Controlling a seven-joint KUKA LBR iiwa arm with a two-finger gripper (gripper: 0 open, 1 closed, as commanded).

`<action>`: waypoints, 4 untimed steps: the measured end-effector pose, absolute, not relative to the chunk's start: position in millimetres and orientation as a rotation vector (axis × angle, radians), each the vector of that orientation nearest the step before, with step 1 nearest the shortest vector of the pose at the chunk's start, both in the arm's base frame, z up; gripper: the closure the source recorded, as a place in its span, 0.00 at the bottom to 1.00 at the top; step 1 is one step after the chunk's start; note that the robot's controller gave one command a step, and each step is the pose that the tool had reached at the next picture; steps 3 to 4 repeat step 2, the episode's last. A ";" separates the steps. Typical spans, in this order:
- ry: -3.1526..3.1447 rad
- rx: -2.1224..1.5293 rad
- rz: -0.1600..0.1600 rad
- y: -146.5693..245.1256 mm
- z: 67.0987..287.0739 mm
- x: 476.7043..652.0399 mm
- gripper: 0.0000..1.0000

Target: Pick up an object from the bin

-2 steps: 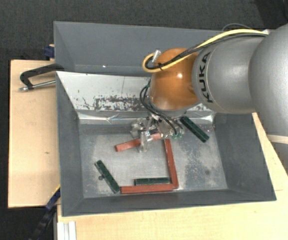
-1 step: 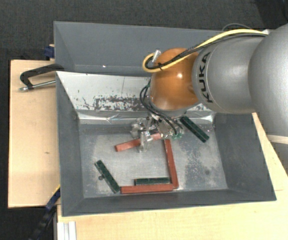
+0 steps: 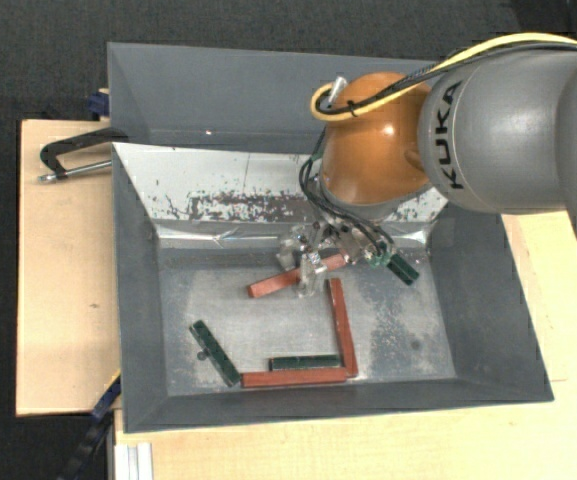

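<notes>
Several slim bars lie on the floor of the grey metal bin (image 3: 138,298). The one nearest the jaws is a short reddish-brown flat bar (image 3: 271,287) at the middle of the floor. It lies at the jaws, showing on both sides of them. Its right end sticks out past them, but I cannot tell whether the bar touches them. Its long axis runs roughly left to right, with the right end angled slightly toward the far wall.

The jaws hang low under the orange wrist cover (image 3: 368,153), close to the foot of the far wall. Whether they are released or clenched I cannot tell.

A grasp would likely want the jaws set across the bar's narrow width, a little further left along it. Bare floor lies left of the bar and toward the near wall, so there is room.

To the right it is tighter. A long reddish-brown bar (image 3: 343,328) starts just beside the jaws and runs to the near wall, and a small dark green block (image 3: 401,268) sits by the right wall's foot. A dark green diagonal bar (image 3: 215,353) lies well apart in the near left corner.
</notes>
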State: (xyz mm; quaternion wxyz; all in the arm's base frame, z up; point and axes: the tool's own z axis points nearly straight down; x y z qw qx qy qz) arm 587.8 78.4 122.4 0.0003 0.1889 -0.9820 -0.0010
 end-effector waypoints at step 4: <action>-3.082 0.629 -0.002 88.6 260.2 587.0 1.00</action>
